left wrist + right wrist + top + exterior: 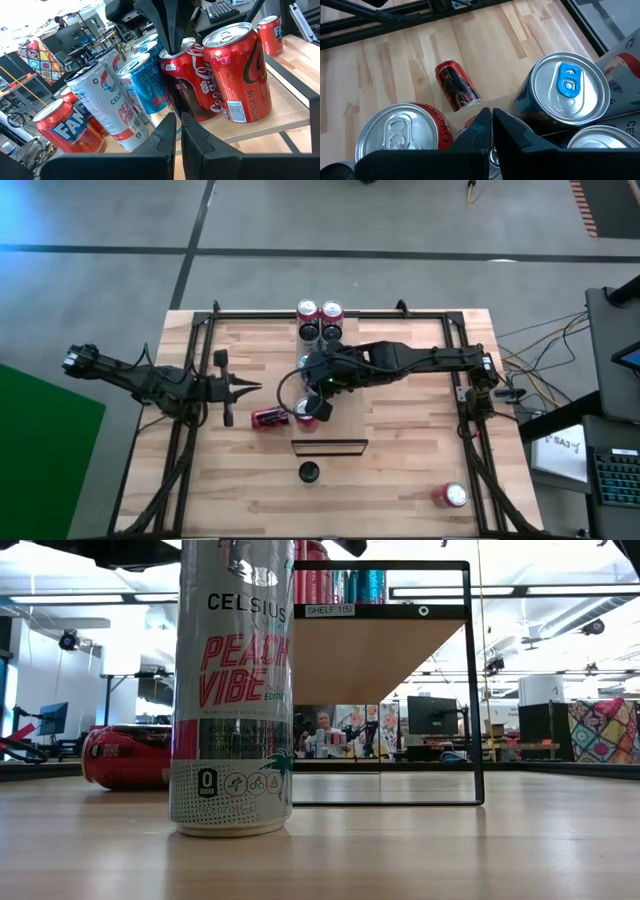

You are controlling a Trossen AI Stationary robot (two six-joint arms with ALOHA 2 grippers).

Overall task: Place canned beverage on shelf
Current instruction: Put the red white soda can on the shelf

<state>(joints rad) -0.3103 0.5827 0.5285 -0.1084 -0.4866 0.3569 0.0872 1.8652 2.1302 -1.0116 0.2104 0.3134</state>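
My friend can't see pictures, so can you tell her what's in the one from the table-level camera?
A tall white Celsius Peach Vibe can stands upright on the wooden table, close to the camera. A red can lies on its side behind it, and a black-framed shelf with cans on top stands farther back.

Bright, even overhead light; ceiling strip lights (440,590) glare in the low view, the near Celsius can (232,690) slightly soft.
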